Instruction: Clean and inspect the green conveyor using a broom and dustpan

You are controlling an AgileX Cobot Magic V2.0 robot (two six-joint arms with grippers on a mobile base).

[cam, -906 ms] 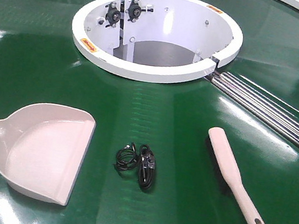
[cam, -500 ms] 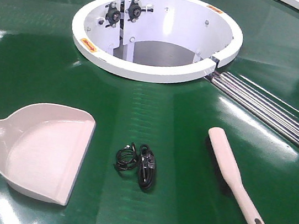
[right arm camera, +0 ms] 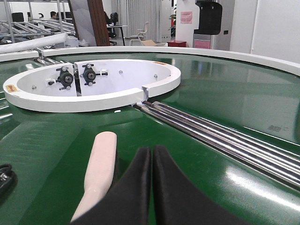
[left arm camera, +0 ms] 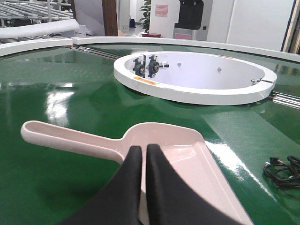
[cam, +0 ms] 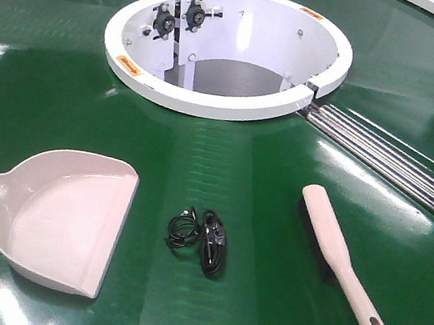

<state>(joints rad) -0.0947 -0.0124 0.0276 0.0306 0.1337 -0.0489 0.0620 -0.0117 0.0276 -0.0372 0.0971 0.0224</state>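
Conveyor [cam: 49, 90] carries everything: dustpan [cam: 63, 222] flat at left, mouth toward black cable tangle [cam: 200, 239]; broom [cam: 340, 261] flat at right, handle end toward near edge. Neither lifted yet.

Left hand [left arm camera: 143, 154] pressed together, empty, raised short of dustpan. Right hand [right arm camera: 151, 159] likewise together, empty, raised short of broom.

Risk: unless hands part before grasp, fingers would likely shove glossy plastic across slick surface. Loose cable might snag under broom instead of sliding into dustpan.

Against earlier frames: nothing shifted.
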